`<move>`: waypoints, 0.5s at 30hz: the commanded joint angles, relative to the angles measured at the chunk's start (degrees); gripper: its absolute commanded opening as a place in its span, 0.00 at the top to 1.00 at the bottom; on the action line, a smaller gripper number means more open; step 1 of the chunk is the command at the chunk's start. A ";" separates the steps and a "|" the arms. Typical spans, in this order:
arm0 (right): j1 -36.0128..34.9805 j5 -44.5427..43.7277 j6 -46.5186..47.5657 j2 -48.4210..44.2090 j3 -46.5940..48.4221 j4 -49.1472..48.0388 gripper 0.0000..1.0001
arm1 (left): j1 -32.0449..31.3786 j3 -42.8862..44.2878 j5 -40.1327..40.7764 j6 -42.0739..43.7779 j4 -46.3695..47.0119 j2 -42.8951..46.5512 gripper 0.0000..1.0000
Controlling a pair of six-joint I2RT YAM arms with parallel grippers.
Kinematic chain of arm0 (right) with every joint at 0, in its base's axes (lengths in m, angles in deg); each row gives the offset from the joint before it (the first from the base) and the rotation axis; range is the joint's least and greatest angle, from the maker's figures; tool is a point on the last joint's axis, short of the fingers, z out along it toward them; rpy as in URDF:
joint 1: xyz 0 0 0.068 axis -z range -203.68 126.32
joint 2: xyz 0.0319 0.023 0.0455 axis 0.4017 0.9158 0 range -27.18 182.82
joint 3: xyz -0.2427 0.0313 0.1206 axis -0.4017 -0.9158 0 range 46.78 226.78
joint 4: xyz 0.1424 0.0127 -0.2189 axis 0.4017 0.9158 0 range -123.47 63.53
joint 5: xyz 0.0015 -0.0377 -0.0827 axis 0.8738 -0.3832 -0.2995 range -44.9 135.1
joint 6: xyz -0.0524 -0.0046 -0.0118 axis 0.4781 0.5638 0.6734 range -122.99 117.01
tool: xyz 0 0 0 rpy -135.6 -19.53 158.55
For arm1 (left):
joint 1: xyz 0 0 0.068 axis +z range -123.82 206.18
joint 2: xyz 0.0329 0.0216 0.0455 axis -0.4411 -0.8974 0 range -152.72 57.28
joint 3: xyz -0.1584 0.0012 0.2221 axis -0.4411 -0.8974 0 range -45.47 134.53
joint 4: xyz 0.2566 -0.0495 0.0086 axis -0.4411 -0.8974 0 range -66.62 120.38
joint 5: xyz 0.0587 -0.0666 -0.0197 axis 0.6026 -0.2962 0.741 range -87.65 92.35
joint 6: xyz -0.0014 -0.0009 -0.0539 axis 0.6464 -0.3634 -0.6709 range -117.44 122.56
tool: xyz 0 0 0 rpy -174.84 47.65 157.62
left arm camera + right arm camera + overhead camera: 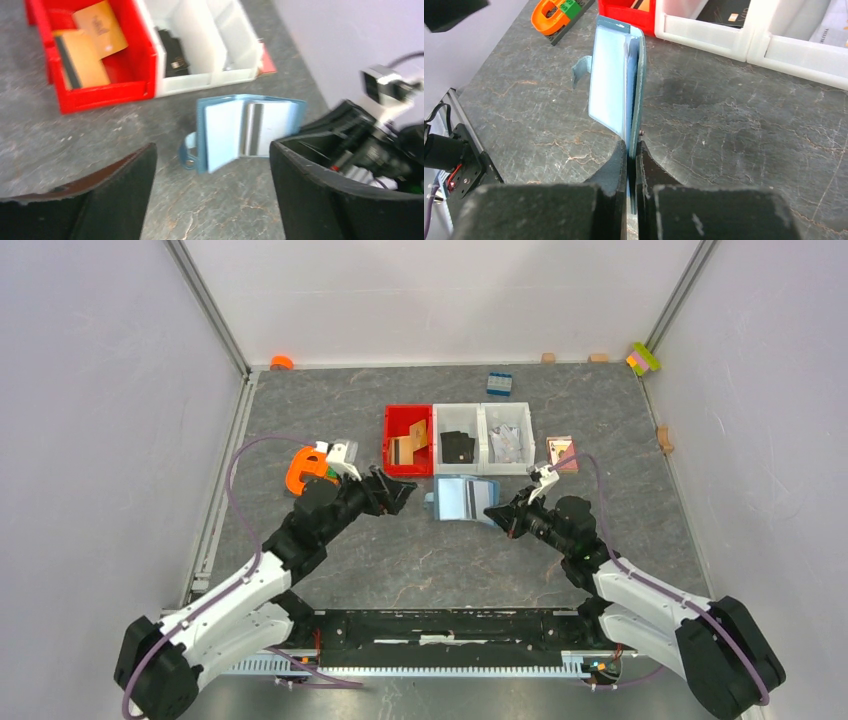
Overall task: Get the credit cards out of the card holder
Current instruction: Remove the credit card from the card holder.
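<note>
- The right gripper is clamped on the edge of the card holder, which is spread open just before the middle white bin.
- The left gripper gapes wide, holding nothing.
- 2 tan credit cards lie in the red bin; 1 striped card sits in the holder.

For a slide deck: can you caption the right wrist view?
Right gripper shut on the edge of the open card holder, white bins behind.
</note>
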 commanded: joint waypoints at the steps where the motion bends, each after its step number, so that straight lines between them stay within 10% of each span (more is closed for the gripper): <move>1: 0.58 -0.95 0.09 0.32 2.25 -1.25 1.00 | 0.12 -5.46 -13.33 3.40 15.38 3.69 0.24; 6: 0.91 1.83 -0.82 1.20 2.31 -2.75 1.00 | -0.46 -1.11 -28.46 2.56 20.70 -6.11 0.44; 15: 1.40 8.03 -4.40 1.10 1.62 -7.84 1.00 | -1.28 3.30 -34.83 -0.11 22.54 -20.09 0.48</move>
